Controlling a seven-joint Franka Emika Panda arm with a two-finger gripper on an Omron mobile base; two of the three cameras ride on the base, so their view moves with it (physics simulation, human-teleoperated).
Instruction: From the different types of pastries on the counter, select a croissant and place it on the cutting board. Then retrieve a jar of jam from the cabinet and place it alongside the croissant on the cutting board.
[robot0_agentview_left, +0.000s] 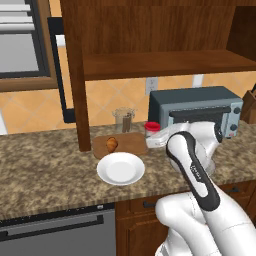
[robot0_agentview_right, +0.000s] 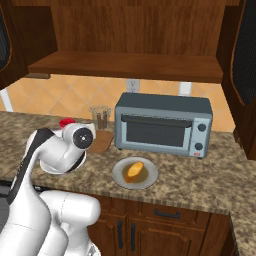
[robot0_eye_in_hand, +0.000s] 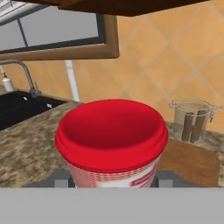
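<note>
My gripper is shut on the jar of jam, a pale jar with a red lid that looms large in the hand view. I hold it low at the right end of the cutting board. The croissant lies on the board's left part. The rounder yellow-orange pastry rests on a grey plate in front of the toaster oven. Above hangs the dark cabinet, with its post and shelf. Whether the jar touches the counter is hidden by my hand.
A clear glass container with dark contents stands behind the board. A round white plate lies in front of it. The grey toaster oven sits close on the right. A black sink lies further along the counter.
</note>
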